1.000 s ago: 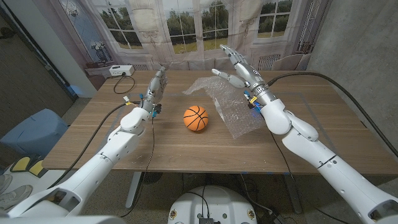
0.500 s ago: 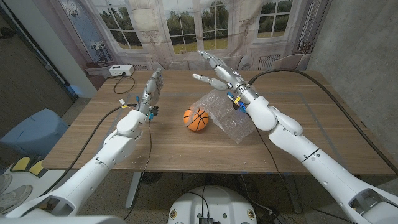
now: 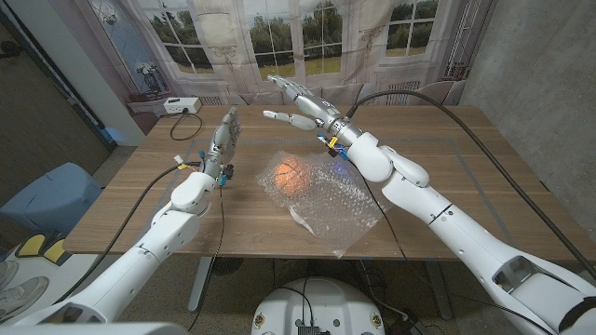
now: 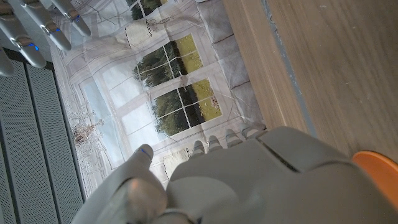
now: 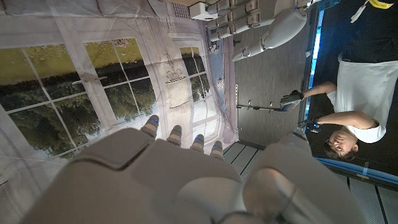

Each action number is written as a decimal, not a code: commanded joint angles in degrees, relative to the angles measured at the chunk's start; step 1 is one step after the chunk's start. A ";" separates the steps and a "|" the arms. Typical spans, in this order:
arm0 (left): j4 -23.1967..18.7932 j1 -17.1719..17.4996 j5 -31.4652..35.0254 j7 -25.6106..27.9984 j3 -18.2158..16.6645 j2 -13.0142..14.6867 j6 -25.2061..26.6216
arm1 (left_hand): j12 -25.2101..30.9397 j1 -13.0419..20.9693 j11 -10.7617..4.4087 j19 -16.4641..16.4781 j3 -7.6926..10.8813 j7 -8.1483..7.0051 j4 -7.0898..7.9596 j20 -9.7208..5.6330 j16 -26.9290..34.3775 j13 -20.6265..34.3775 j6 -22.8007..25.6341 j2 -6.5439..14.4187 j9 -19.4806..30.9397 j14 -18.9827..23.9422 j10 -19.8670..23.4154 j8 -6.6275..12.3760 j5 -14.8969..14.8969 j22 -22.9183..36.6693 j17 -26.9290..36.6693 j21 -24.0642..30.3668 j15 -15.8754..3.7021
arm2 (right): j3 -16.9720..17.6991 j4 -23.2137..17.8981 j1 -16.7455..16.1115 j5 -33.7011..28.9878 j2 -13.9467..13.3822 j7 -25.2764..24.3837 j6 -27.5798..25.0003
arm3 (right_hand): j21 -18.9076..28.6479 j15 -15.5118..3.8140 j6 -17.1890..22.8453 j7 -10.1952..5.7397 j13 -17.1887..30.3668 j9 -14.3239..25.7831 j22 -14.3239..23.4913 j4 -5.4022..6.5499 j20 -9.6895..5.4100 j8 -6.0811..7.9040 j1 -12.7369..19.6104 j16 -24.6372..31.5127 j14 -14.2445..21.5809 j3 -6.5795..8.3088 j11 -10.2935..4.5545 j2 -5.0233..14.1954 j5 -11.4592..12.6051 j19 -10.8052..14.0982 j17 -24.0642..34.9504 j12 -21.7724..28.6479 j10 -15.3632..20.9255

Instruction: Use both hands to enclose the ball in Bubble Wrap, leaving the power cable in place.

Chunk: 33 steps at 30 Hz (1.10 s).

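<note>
The orange ball (image 3: 291,175) is sitting mid-table (image 3: 466,186) under the Bubble Wrap (image 3: 326,200) draped over it, while the right hand (image 3: 300,103) is hovering just behind it, fingers spread and holding nothing, and the left hand (image 3: 223,135) is waiting beside it, fingers extended, empty.
</note>
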 commanded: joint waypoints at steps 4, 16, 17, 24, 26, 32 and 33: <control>2.54 -1.11 -0.18 -1.63 0.45 -0.55 -0.84 | 0.01 0.37 -0.14 -11.61 -0.50 0.35 0.04 0.18 0.10 0.28 -13.67 -0.39 0.13 -19.48 -15.50 -0.04 0.39 0.25 0.20 0.24 -0.47 | -4.36 2.35 3.82 -0.64 2.79 3.81 -0.71 | -0.15 -0.44 -0.40 -0.13 0.19 0.13 0.16 0.17 -0.02 -0.28 -0.02 -0.05 -7.51 -0.37 0.34 0.54 0.40 -1.69 0.10 -0.34 -4.78; 2.95 -1.53 0.19 -1.90 0.50 -0.11 -0.92 | 0.11 0.59 0.06 -11.19 -0.82 0.28 -0.14 0.49 0.34 0.28 -13.65 -0.58 0.13 -18.77 -15.26 0.03 0.49 0.24 0.17 0.35 0.05 | -2.45 -2.42 -1.24 -6.07 1.45 -2.26 -6.30 | -0.67 0.96 6.08 0.00 0.34 0.40 0.26 -0.16 -0.04 1.13 0.82 0.75 -2.34 -0.50 1.38 1.69 0.15 2.15 0.15 0.98 1.32; 2.80 -1.44 0.25 -1.78 0.43 0.00 -0.88 | 0.19 0.62 0.03 -11.04 -0.85 0.29 -0.18 0.55 0.38 0.29 -13.55 -0.63 0.13 -18.63 -15.04 0.07 0.50 0.23 0.17 0.40 0.12 | -2.33 -3.21 -1.83 -6.91 1.19 -2.46 -7.20 | -0.65 1.05 7.48 -0.01 0.39 0.45 0.29 -0.43 -0.04 1.40 1.30 0.80 -1.57 -0.37 1.60 1.90 -0.01 3.04 0.15 1.13 2.33; 1.82 -0.94 0.44 -1.38 0.12 0.68 -0.43 | 0.49 1.03 0.30 -9.59 -1.17 0.13 -0.59 1.42 0.61 0.31 -12.82 -1.06 0.13 -17.41 -14.07 0.30 0.52 0.20 0.17 0.85 1.17 | -3.01 -11.09 -5.29 -15.42 -0.89 3.83 -18.53 | -0.54 3.19 4.87 -0.06 0.94 0.69 0.45 -2.86 0.18 -0.53 5.18 -0.49 -2.79 0.77 3.75 2.41 -1.40 7.20 0.52 -0.79 -1.54; 1.65 -0.88 0.40 -1.47 0.09 0.82 -0.31 | 0.52 1.09 0.38 -9.47 -1.21 0.11 -0.65 1.48 0.60 0.31 -12.62 -1.11 0.13 -17.33 -13.94 0.36 0.52 0.20 0.17 0.87 1.30 | -3.66 -12.37 -5.68 -17.41 -1.03 6.21 -21.08 | -1.07 4.06 1.70 -0.05 1.09 0.76 0.43 -3.15 0.24 -1.46 5.27 -1.04 -4.25 0.24 5.13 1.61 -1.64 7.38 0.71 -1.44 -4.75; 0.64 -0.40 0.17 -1.95 0.01 1.56 0.24 | 0.60 1.23 0.89 -9.16 -1.33 -0.15 -0.78 1.73 0.64 0.33 -12.18 -1.22 0.13 -16.96 -13.62 0.47 0.54 0.20 0.18 0.94 1.55 | -6.49 -13.55 -6.52 -25.28 -1.05 8.73 -25.85 | -1.75 4.87 -1.39 -0.09 1.23 0.80 0.41 -3.14 0.29 -1.79 5.09 -1.66 -6.37 -0.25 5.86 1.24 -1.62 6.92 0.83 -1.69 -7.94; 0.46 -0.27 0.14 -1.89 -0.05 1.64 0.31 | 0.62 1.24 0.88 -9.16 -1.35 -0.22 -0.80 1.78 0.65 0.33 -12.10 -1.24 0.13 -16.92 -13.57 0.49 0.54 0.20 0.18 0.94 1.57 | -6.90 -13.55 -6.54 -26.38 -1.11 9.13 -26.23 | -1.80 4.94 -1.42 -0.11 1.23 0.80 0.40 -3.14 0.29 -1.76 5.11 -1.68 -6.46 -0.25 5.84 1.26 -1.61 6.85 0.83 -1.65 -7.97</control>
